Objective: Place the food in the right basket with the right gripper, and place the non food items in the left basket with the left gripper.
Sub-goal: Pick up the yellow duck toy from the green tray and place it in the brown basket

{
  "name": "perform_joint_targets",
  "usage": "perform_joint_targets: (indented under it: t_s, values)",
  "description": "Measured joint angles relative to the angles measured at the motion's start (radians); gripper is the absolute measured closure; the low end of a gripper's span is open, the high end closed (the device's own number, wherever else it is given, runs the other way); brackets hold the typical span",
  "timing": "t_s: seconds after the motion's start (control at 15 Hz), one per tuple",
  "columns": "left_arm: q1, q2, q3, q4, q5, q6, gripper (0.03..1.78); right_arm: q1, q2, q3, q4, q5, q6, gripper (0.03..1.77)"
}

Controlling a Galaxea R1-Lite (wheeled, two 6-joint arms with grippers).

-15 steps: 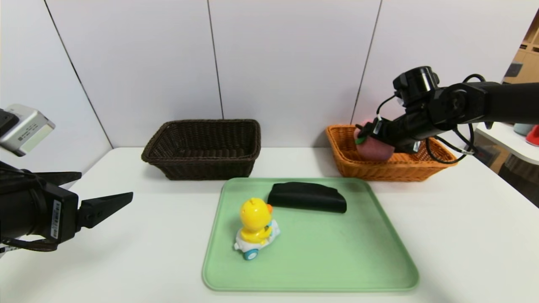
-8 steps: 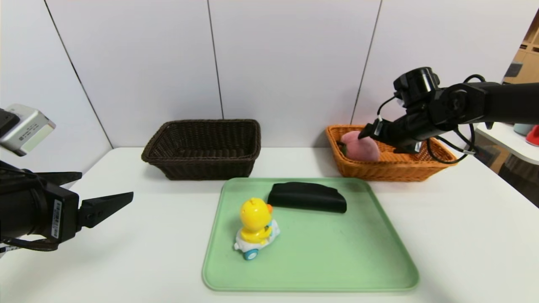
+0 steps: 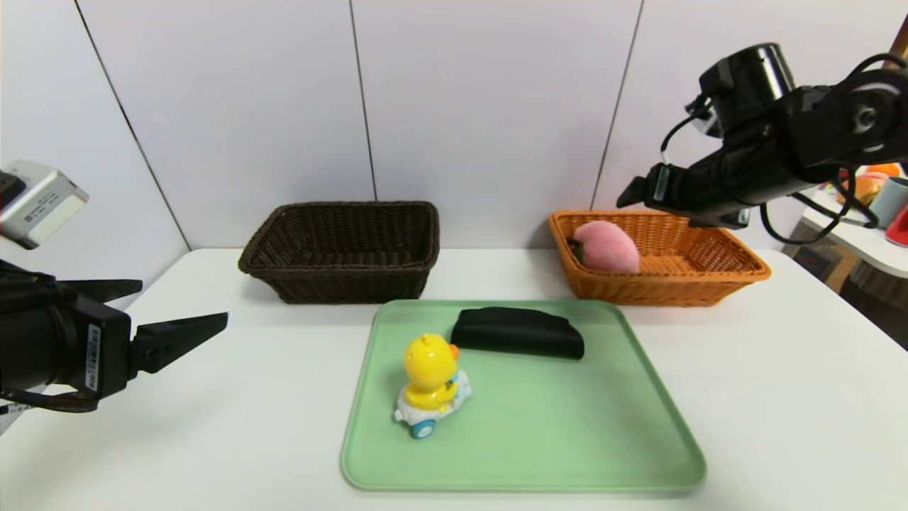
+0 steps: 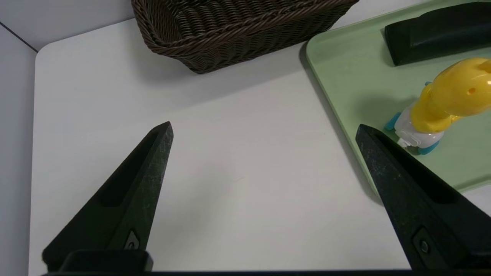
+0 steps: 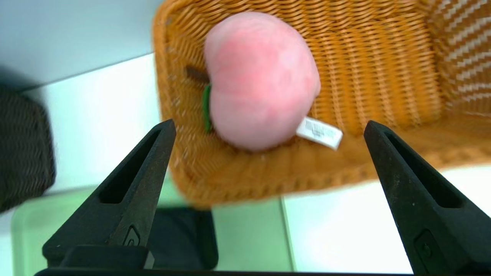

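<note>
The pink plush peach (image 3: 605,247) (image 5: 261,80) lies loose at the left end of the orange-tan basket (image 3: 709,280) (image 5: 383,69), its white tag showing. My right gripper (image 3: 631,193) (image 5: 268,124) hangs open above that basket, clear of the peach. The yellow duck toy (image 3: 430,376) (image 4: 448,99) and the black pouch (image 3: 518,332) (image 4: 437,32) rest on the green tray (image 3: 539,440) (image 4: 345,76). The dark brown basket (image 3: 340,284) (image 4: 238,34) stands at the back left with nothing visible inside. My left gripper (image 3: 182,304) (image 4: 264,126) is open over bare table left of the tray.
A white wall runs close behind both baskets. A side table (image 3: 879,234) with cups stands beyond the table's right edge. White tabletop shows between the tray and the left gripper.
My right gripper has let go of the peach and risen up and to the right, away from the basket. The peach now rests in the orange-tan basket. The left arm barely moved.
</note>
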Motion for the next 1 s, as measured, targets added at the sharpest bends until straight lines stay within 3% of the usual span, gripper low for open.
perform_joint_targets:
  t_s: [0.13, 0.2, 0.4, 0.6, 1.0]
  values:
    - [-0.004, 0.0, -0.002, 0.004, -0.003, 0.002, 0.12, 0.067, -0.076, 0.024, 0.037, -0.104, -0.049, 0.11]
    - [-0.023, -0.002, 0.002, 0.005, -0.005, 0.003, 0.12, 0.103, -0.118, 0.039, 0.042, -0.131, -0.071, 0.11]
    - [-0.15, -0.029, 0.056, -0.002, -0.018, -0.003, 0.12, 0.192, -0.236, 0.055, 0.045, -0.132, -0.09, 0.11]
    - [-0.261, -0.07, 0.174, -0.07, -0.138, -0.075, 0.12, 0.219, -0.314, 0.056, 0.045, -0.132, -0.087, 0.11]
    - [-0.339, -0.054, 0.388, -0.394, -0.161, -0.089, 0.12, 0.224, -0.379, 0.049, 0.046, -0.13, -0.085, 0.11]
